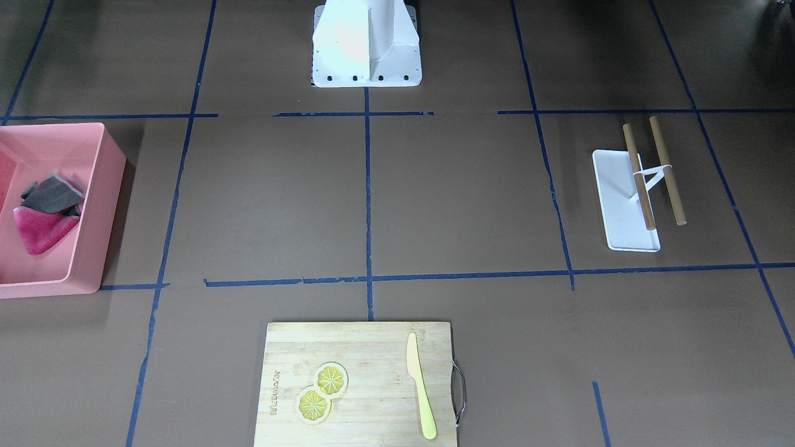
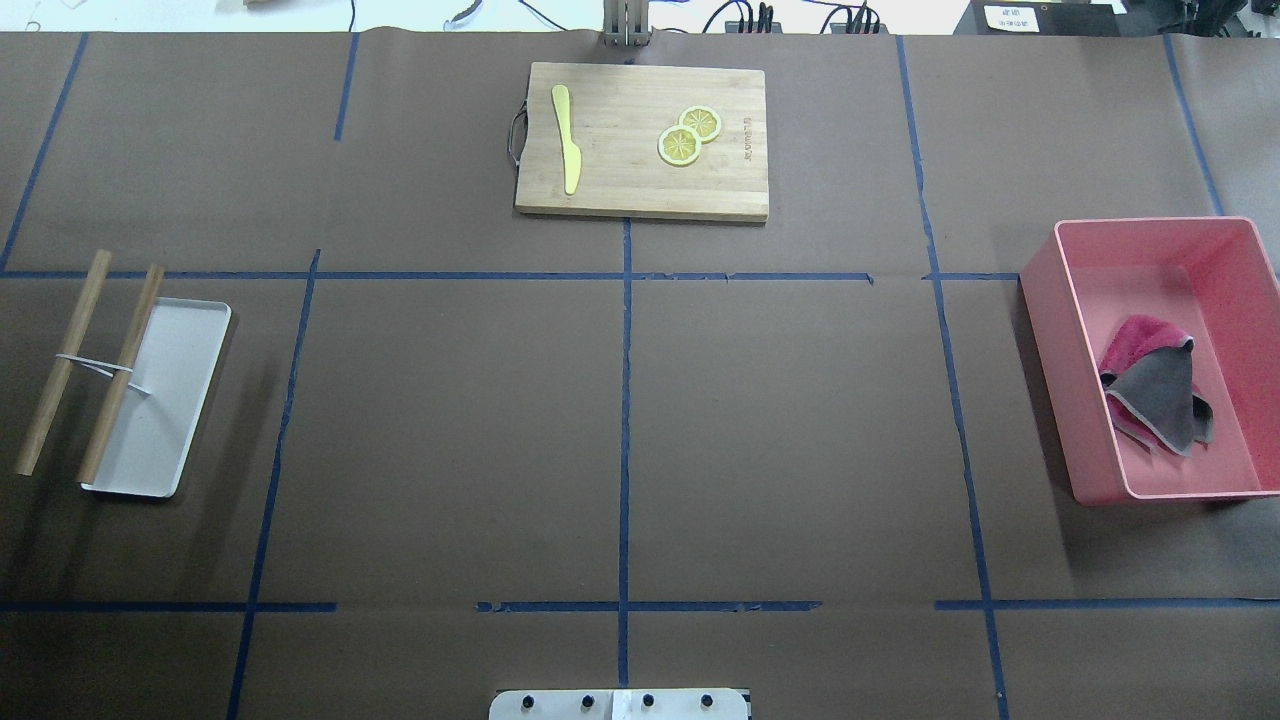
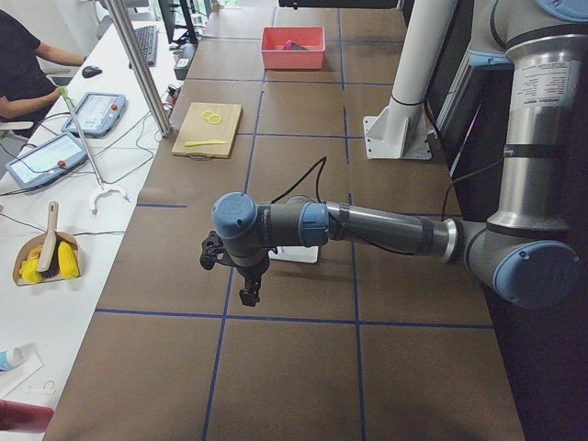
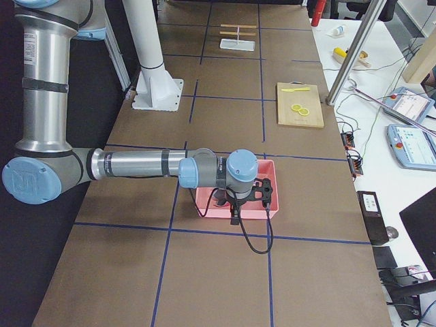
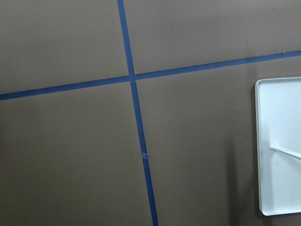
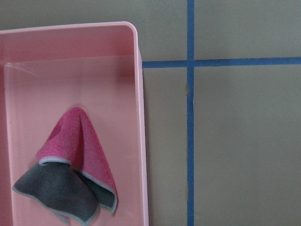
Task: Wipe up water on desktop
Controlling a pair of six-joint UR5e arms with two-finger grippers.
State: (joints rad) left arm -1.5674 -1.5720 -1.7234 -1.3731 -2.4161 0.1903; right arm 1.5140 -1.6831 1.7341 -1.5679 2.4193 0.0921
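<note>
Brown desktop (image 2: 450, 430), crossed by thin blue tape lines, spreads flat under both arms and carries everything in the scene. On the robot's right stands a pink bin (image 2: 1045, 340), and inside it lies a crumpled cloth (image 2: 1160, 400) (magenta on one face, grey on the other). At the far edge, opposite the robot base (image 1: 366, 56), sits a wooden cutting board (image 2: 620, 185) with a yellow knife (image 2: 567, 140) and two overlapping lemon slices (image 2: 681, 146). On the robot's left a white tray (image 2: 175, 400) lies flat. Two wooden rods (image 2: 62, 365) joined by a white band are held up above it by a white post. The left gripper (image 3: 248, 294) hangs above the desktop near the tray. The right gripper (image 4: 235, 216) hangs above the bin's edge. Both show only in the side views, and their fingers are apart.
</note>
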